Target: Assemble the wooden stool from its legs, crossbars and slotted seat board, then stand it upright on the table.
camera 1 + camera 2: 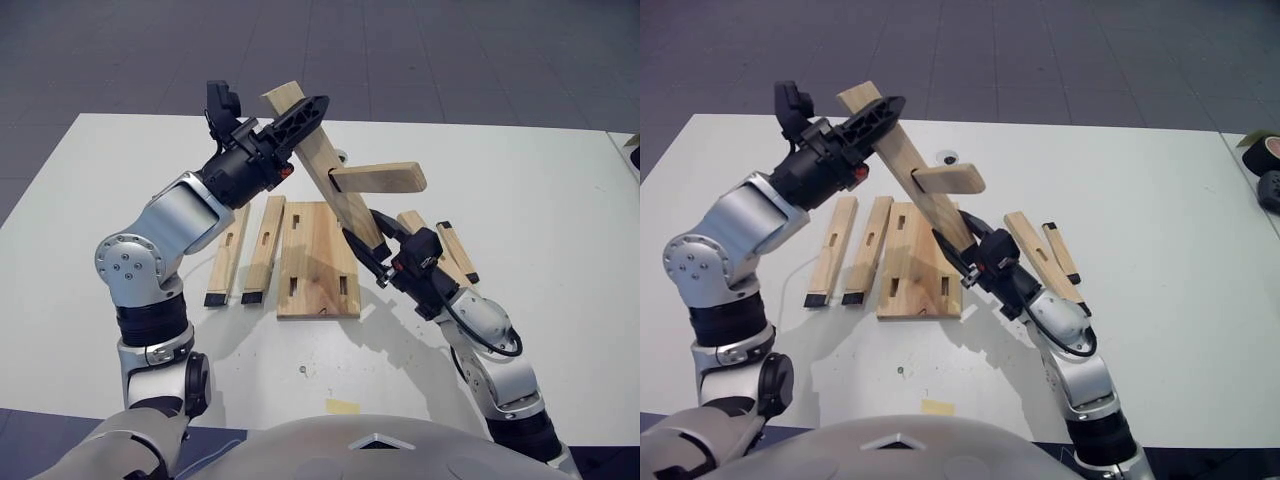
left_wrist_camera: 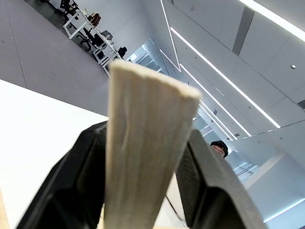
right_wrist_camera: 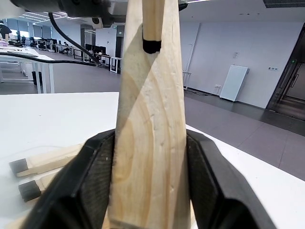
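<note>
The left gripper is clamped across the upper end of a leg, one finger on each broad face. The right gripper is clamped across the narrow edges of the lower end of that leg (both wrist views show wood seated fully between the fingers).

The leg is held clear of the table. Its long axis slopes from the left gripper, high and far from the robot, down and rightward to the right gripper, low and near. A crossbar is seated in the leg's slot about midway along and projects roughly level toward the robot's right, its free end bare.

The seat board lies flat directly beneath the leg, slots up, with the right gripper just above its right edge. Two spare legs lie side by side left of the board. A third leg and a second crossbar lie right of it.

The free crossbar end probably takes the next leg. The third leg lies nearest the right gripper.
</note>
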